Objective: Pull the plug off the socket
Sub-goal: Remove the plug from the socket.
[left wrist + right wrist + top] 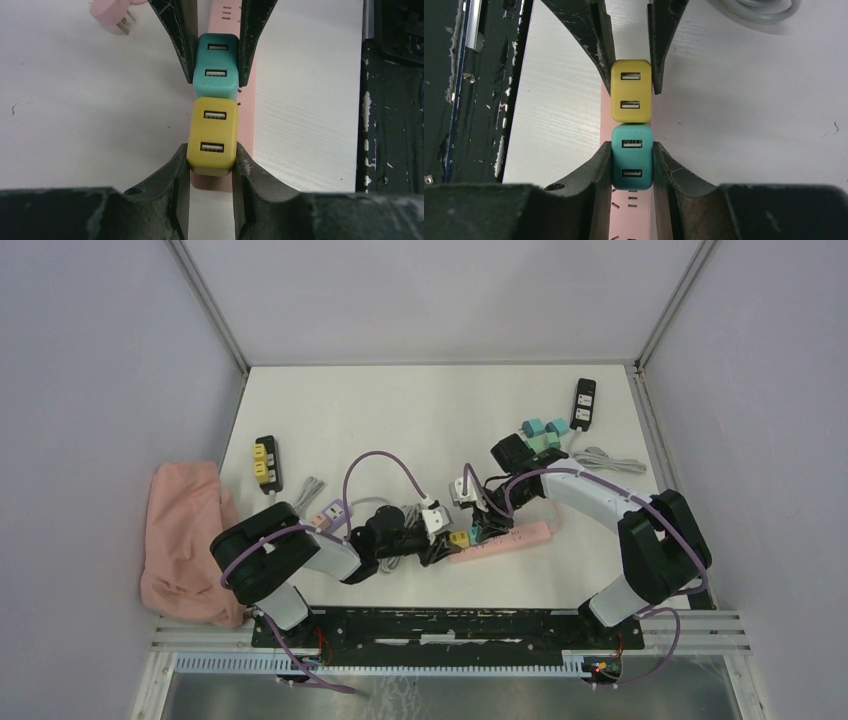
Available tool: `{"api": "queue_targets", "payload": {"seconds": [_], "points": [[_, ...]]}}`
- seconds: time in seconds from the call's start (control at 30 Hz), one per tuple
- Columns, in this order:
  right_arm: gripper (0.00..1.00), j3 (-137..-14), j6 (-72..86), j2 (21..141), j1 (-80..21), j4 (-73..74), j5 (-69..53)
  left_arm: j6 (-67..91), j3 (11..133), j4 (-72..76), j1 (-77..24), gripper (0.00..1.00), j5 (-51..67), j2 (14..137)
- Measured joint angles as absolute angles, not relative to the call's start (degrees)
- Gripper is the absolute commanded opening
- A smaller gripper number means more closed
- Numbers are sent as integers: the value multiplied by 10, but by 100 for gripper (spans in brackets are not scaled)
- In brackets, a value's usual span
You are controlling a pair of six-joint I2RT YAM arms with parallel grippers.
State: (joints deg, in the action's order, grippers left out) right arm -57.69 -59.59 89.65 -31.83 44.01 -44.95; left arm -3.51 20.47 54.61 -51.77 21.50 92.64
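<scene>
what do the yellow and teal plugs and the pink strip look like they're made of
Yellow plug: likely moulded plastic with a smooth satin finish, going by its rounded corners and soft, even sheen. Teal plug: seemingly the same kind of plastic, with the same shape and sheen. Pink strip: probably hard plastic, more matte, with slots moulded into its face.

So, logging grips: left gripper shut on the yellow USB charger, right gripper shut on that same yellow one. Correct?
Not quite. The right wrist view shows the right gripper shut on the teal USB charger; the left gripper does clamp the yellow USB charger.
</scene>
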Motion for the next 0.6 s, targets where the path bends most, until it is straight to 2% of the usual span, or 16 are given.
{"api": "queue_targets", "payload": {"seconds": [0.33,0.6], "points": [[0,-597,-701,897,-272,517,-504,-35,216,564,-519,3,217,928],[0,-604,-612,898,-306,489,-491,-35,210,540,-517,3,215,931]]}}
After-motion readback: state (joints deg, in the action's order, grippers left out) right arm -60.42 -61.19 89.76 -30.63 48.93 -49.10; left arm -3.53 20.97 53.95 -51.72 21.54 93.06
